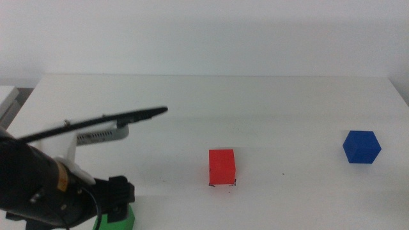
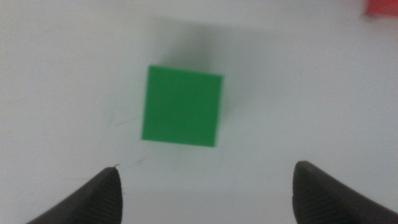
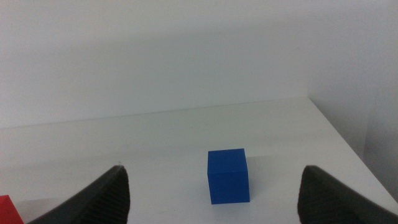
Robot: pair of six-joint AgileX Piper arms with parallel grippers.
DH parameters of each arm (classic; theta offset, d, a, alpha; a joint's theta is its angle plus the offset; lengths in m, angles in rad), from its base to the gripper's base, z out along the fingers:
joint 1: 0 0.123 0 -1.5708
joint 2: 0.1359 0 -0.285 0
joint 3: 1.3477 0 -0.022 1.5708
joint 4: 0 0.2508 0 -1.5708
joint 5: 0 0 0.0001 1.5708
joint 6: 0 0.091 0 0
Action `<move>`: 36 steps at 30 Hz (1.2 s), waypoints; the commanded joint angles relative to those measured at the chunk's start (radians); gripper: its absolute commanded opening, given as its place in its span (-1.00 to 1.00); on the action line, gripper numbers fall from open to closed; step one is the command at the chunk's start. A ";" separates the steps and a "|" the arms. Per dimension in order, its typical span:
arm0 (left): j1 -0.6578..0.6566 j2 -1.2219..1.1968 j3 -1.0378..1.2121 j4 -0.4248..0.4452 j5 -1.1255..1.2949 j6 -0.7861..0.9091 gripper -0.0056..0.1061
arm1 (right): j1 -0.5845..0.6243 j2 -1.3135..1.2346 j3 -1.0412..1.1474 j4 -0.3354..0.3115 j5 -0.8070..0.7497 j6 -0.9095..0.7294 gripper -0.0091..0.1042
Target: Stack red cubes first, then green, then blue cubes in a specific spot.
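Squarely below: matte green cube (image 2: 181, 106)

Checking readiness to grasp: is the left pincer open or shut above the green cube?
Open. The left pincer shows both jaws spread wide, with the green cube lying untouched on the table between and beyond them.

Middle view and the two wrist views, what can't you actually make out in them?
- Green cube: in the middle view mostly hidden by the left arm and cut by the bottom edge.
- Left gripper: its fingers are cut off by the bottom edge in the wrist view.
- Red cube: only a blurred corner in the left wrist view.
- Right gripper: absent from the middle view.
- Blue cube: far faces hidden.
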 commanded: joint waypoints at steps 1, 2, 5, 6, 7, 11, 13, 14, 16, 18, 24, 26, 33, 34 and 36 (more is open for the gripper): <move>0.001 0.020 0.024 0.028 -0.017 -0.006 0.78 | 0.002 -0.004 0.004 -0.006 -0.008 -0.009 0.80; 0.001 0.036 0.033 0.047 -0.037 -0.008 0.78 | 0.002 -0.004 0.004 -0.006 -0.008 -0.009 0.80; 0.023 0.097 0.044 0.065 -0.099 -0.010 0.78 | 0.002 -0.004 0.004 -0.006 -0.008 -0.009 0.80; 0.035 0.120 0.044 0.062 -0.110 -0.002 0.78 | 0.002 -0.004 0.004 -0.006 -0.008 -0.009 0.80; 0.049 0.142 0.044 0.058 -0.121 0.011 0.78 | 0.002 -0.004 0.004 -0.006 -0.008 -0.009 0.80; 0.093 0.213 0.044 0.028 -0.191 0.087 0.78 | 0.002 -0.004 0.004 -0.006 -0.008 -0.009 0.80; 0.115 0.246 0.044 -0.015 -0.217 0.131 0.78 | 0.002 -0.004 0.004 -0.006 -0.008 -0.009 0.80; 0.127 0.265 0.046 -0.044 -0.224 0.158 0.78 | 0.002 -0.004 0.004 -0.006 -0.008 -0.009 0.80; 0.145 0.321 0.050 -0.113 -0.266 0.241 0.77 | 0.002 -0.004 0.004 -0.006 -0.008 -0.009 0.80; 0.148 0.353 0.050 -0.131 -0.283 0.272 0.72 | 0.002 -0.004 0.004 -0.006 -0.008 -0.009 0.80; 0.148 0.416 0.050 -0.152 -0.273 0.286 0.26 | 0.002 -0.004 0.004 -0.006 -0.008 -0.009 0.80; 0.148 0.406 0.048 -0.180 -0.250 0.286 0.01 | 0.002 -0.004 0.004 -0.006 -0.008 -0.009 0.80; 0.058 0.372 -0.202 -0.163 -0.073 0.189 -0.54 | 0.002 -0.004 0.004 -0.006 -0.008 -0.009 0.80; 0.027 0.394 -0.266 -0.135 -0.043 0.155 -0.55 | 0.002 -0.004 0.004 -0.006 -0.008 -0.009 0.80; -0.033 0.461 -0.400 -0.087 0.004 0.103 -0.55 | 0.002 -0.004 0.004 -0.006 -0.008 -0.009 0.80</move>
